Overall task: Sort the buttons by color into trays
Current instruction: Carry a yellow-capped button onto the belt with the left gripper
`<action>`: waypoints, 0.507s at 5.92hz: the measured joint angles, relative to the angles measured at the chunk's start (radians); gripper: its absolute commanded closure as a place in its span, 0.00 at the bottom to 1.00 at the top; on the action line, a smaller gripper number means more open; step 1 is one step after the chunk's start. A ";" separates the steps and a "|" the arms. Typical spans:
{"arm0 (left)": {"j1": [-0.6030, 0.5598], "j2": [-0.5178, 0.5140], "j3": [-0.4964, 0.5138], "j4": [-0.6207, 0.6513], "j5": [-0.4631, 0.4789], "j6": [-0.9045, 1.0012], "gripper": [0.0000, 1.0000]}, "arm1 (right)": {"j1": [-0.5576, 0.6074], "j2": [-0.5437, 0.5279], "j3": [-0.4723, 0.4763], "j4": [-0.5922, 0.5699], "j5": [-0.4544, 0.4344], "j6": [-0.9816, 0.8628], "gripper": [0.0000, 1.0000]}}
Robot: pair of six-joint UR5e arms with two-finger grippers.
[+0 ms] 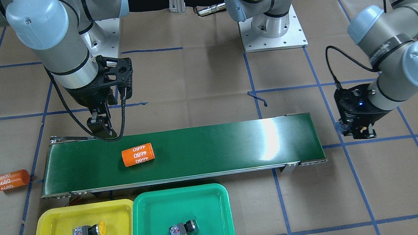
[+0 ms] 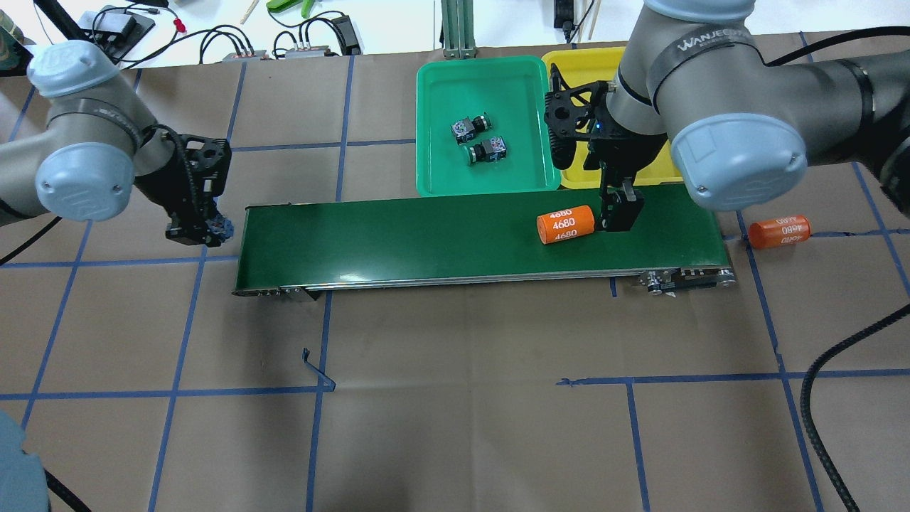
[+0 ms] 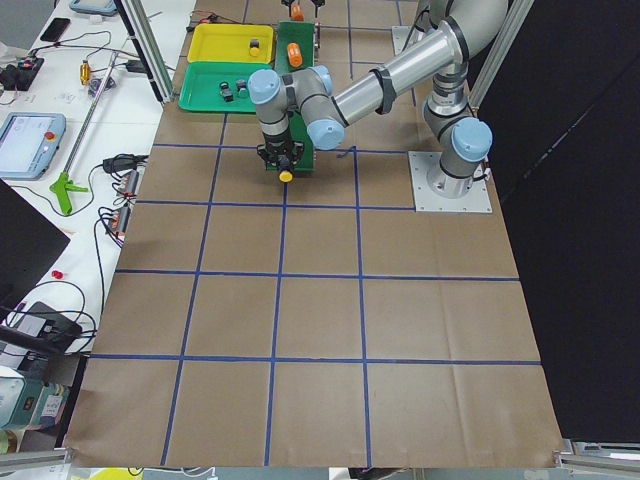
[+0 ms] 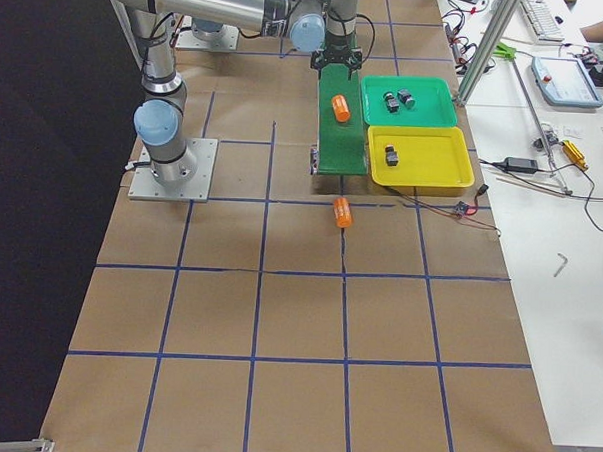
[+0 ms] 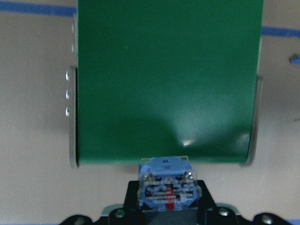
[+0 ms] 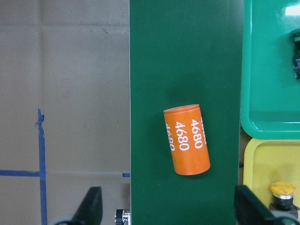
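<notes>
1. Placement of the last yellow button [image 5: 167, 180] looks like the step in hand. The left tool [image 2: 204, 226] pinches it by the body, terminal block toward the belt, just off the left end of the conveyor belt [image 2: 426, 235].
2. It likely needs setting low on the belt's middle line and a gentle release, or its round cap may roll it off the edge.
3. Both green buttons [image 2: 470, 126] lie in the green tray [image 2: 498, 85]; that colour seems finished.
4. An orange "4680" cylinder [image 2: 565, 224] lies on the belt and is best left unknocked.
5. Just beside it, the right tool [image 2: 621, 212] hangs with fingers [image 6: 91, 206] spread wide, holding nothing.
6. One yellow button [image 1: 88, 232] lies in the yellow tray [image 2: 583, 64], so the next one should go in that tray beside it.
</notes>
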State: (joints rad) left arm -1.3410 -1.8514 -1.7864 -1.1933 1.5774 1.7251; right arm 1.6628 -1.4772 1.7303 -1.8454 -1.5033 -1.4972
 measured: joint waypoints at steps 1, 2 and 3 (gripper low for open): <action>-0.065 -0.005 -0.007 -0.003 -0.010 -0.082 0.89 | 0.000 0.000 0.000 0.000 0.000 0.000 0.00; -0.096 -0.010 -0.023 0.000 -0.014 -0.112 0.30 | 0.000 0.000 0.000 0.000 -0.001 0.000 0.00; -0.109 -0.012 -0.028 0.002 -0.015 -0.120 0.01 | 0.000 0.000 0.000 0.000 0.000 0.000 0.00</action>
State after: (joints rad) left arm -1.4504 -1.8636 -1.8140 -1.1908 1.5621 1.6054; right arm 1.6628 -1.4772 1.7303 -1.8454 -1.5036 -1.4971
